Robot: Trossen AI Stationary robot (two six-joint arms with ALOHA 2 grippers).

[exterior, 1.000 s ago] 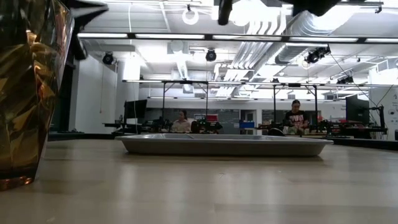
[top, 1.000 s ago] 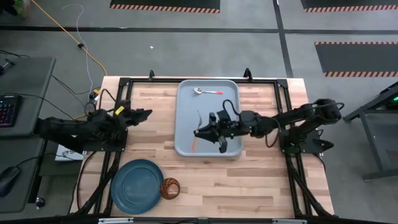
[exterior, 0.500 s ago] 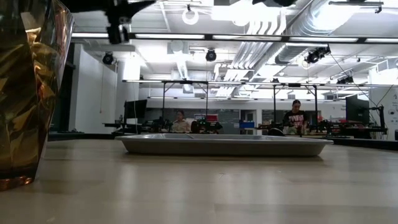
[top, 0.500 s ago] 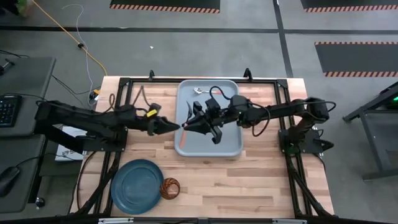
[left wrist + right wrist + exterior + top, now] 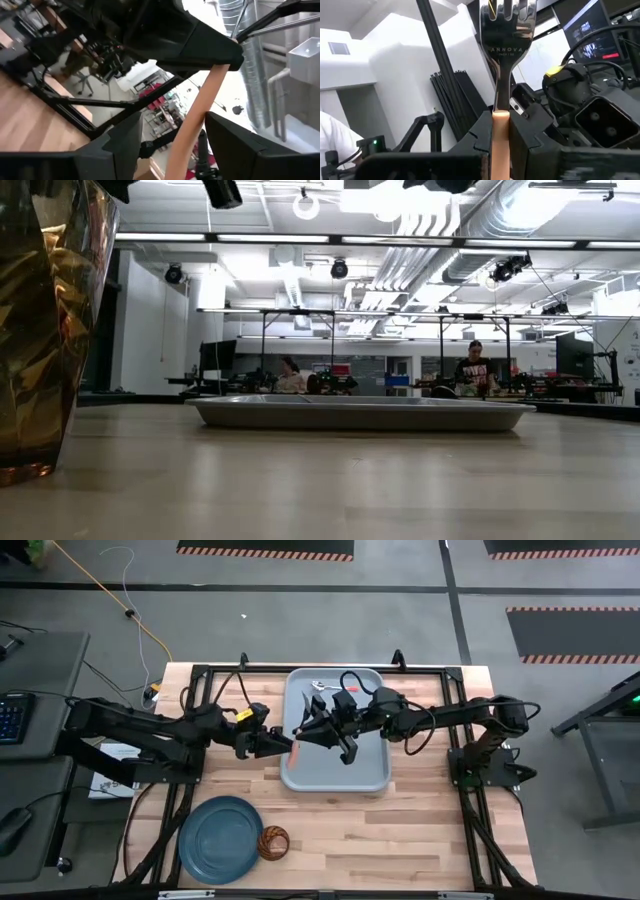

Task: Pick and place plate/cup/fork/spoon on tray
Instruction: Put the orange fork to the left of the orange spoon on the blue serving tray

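My right gripper (image 5: 304,731) is shut on the fork (image 5: 503,45), held in the air over the left edge of the tray (image 5: 370,775). The fork has silver tines and an orange handle. My left gripper (image 5: 288,745) is open. Its fingers stand on either side of the fork's orange handle (image 5: 192,130) without touching it. The spoon (image 5: 320,687) lies at the tray's far end, partly under my right arm. The teal plate (image 5: 220,838) and the amber cup (image 5: 273,842) rest on the table near the front left. The cup fills the left of the low view (image 5: 45,330). My right gripper pinches the fork between its two fingers on the orange handle's upper end (image 5: 500,125), just below the metal neck. The tines stick out past the fingers, and the handle's free end (image 5: 296,748) points toward my left gripper. The fork is lifted clear of the tray.
The tray shows as a low rim across the middle of the low view (image 5: 360,412). Black frame rails run along the table's edges. People sit at desks in the room far behind the table.
My left gripper has reached toward the table's right edge, up to the tray's left rim, and now straddles the fork's handle. My right gripper has carried the fork toward the table's left and far edges to meet it. The fork has stayed clear of the tray.
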